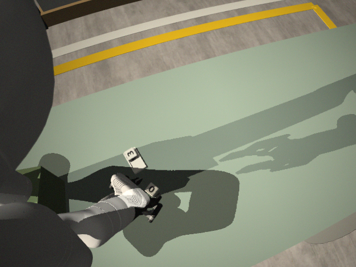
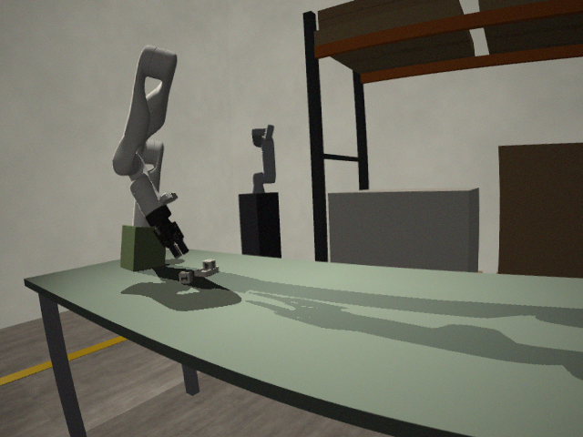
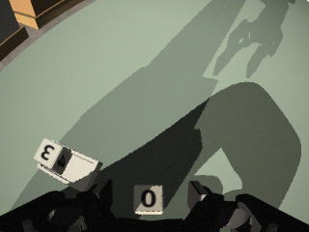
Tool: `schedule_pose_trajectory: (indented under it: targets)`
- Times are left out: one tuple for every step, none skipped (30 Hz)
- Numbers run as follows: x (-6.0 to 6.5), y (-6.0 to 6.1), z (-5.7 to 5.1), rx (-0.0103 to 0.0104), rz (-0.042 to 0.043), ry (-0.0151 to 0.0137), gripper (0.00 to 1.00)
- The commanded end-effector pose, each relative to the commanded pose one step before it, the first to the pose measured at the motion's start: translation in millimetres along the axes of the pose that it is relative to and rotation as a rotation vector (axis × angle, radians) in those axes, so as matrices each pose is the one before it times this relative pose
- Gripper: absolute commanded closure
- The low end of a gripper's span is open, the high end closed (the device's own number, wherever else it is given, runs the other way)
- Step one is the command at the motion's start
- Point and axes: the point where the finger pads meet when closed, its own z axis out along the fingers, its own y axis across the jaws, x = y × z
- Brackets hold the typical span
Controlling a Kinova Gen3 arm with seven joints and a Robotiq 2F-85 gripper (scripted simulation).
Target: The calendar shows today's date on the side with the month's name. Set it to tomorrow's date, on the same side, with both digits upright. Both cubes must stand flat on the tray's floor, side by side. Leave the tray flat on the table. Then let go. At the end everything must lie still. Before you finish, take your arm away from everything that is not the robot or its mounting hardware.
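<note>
Calendar tray (image 1: pixel 139 164) (image 2: pixel 214 271) (image 3: pixel 81 166) on the green surface (image 1: pixel 230 94) (image 2: pixel 329 348) (image 3: pixel 121 77), looking flat. One cube, the "3" cube (image 1: pixel 130 154) (image 2: pixel 209 263) (image 3: pixel 46 151), sits at one end of it: 3 on its top face, a 4 on the shaded side toward the vacant half. The other, the "0" cube (image 1: pixel 151 189) (image 2: pixel 185 277) (image 3: pixel 149 198), lies off the tray on the surface, well apart from it, 0 on top. The exterior view shows a dark mark on one of its sides, too small to read with confidence.

Hand (image 1: pixel 145 198) (image 2: pixel 182 256) (image 3: pixel 150 191) above the surface, near the loose cube. Fingers stand apart, clamped on nothing. In the wrist view the "0" cube appears between them, lower down; seems a pick-up is being lined up.

Progress, as judged: part-way at best. One cube in the tray, one out. Cannot tell which side bears the month's name, nor what date was shown, so cannot say whether the 3 cube already has its right face forward.

Left to do: grip the loose cube, turn it if the needed digit faces elsewhere, seat it flat beside its neighbour, digit upright on the month side. Perhaps a correction to the "3" cube too. Then release, everything still, arm withdrawn. Likely hazard: knocking the seated cube or shifting the tray while fitting the second one.
</note>
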Motion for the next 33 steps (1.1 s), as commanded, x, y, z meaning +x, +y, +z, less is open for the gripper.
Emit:
schedule_pose_trajectory:
  targets:
    - [2.45, 1.01, 0.37, 0.00092, 0.00382, -0.01474, 0.31]
    - [0.0, 0.0, 0.0, 0.0, 0.0, 0.0, 0.31]
    - [0.0, 0.0, 0.0, 0.0, 0.0, 0.0, 0.31]
    - [0.06, -1.77, 0.23, 0.00649, -0.01869, -0.0066, 0.31]
    - [0.03, -1.33, 0.25, 0.00515, 0.00742, -0.00774, 0.31]
    - [-0.03, -0.31, 0.26, 0.00187, 0.00657, -0.0089, 0.31]
    - [-0.03, -0.14, 0.25, 0.00127, 0.00127, -0.00979, 0.31]
    - [-0.02, -0.57, 0.24, 0.00259, -0.00033, -0.01057, 0.31]
    - [-0.02, -0.68, 0.21, 0.00289, -0.00095, -0.01129, 0.31]
    - [-0.01, -0.36, 0.18, 0.00176, -0.00004, -0.01188, 0.31]
    - [0.01, -0.22, 0.14, 0.00118, 0.00019, -0.01234, 0.31]
    - [0.03, -0.13, 0.09, 0.00075, 0.00017, -0.01265, 0.31]
    - [0.06, -0.04, 0.04, 0.00028, 0.00015, -0.01283, 0.31]
    - [0.09, 0.06, -0.02, -0.00021, 0.00013, -0.01285, 0.31]
    - [0.12, 0.15, -0.07, -0.00069, 0.00012, -0.01272, 0.31]
    - [0.15, 0.24, -0.13, -0.00115, 0.00011, -0.01245, 0.31]
    - [0.18, 0.32, -0.18, -0.00156, 0.0001, -0.01205, 0.31]
    - [0.22, 0.5, -0.22, -0.00226, 0.00062, -0.01145, 0.31]
    - [0.0, 0.0, 0.0, 0.0, 0.0, 0.0, 0.31]
    - [0.0, 0.0, 0.0, 0.0, 0.0, 0.0, 0.31]
    - [0.59, 2.43, -0.26, -0.00862, 0.00764, -0.00966, 0.31]
    - [0.0, -0.85, -0.28, 0.00182, -0.00403, -0.01086, 0.31]
    - [0.09, -0.25, -0.29, -0.0001, -0.00397, -0.00977, 0.31]
    - [0.27, 0.57, -0.3, -0.00274, 0.00047, -0.00834, 0.31]
    - [0.38, 1.07, -0.29, -0.00433, 0.00347, -0.00699, 0.31]
    - [0.29, 0.68, -0.27, -0.00305, 0.00149, -0.00627, 0.31]
    - [0.19, 0.32, -0.25, -0.0018, -0.00042, -0.00555, 0.31]
    - [0.19, 0.35, -0.22, -0.00179, -0.00187, -0.00453, 0.31]
    - [0.2, 0.46, -0.18, -0.00202, -0.00819, -0.00346, 0.31]
    - [0.17, 0.41, -0.14, -0.00171, -0.00312, -0.00259, 0.31]
    - [0.11, 0.26, -0.1, -0.00111, 0.00163, -0.00186, 0.31]
    - [0.07, 0.15, -0.07, -0.00067, 0.0001, -0.0012, 0.31]
    - [-0.04, -0.05, -0.05, -0.00021, -0.00073, -0.00077, 0.31]
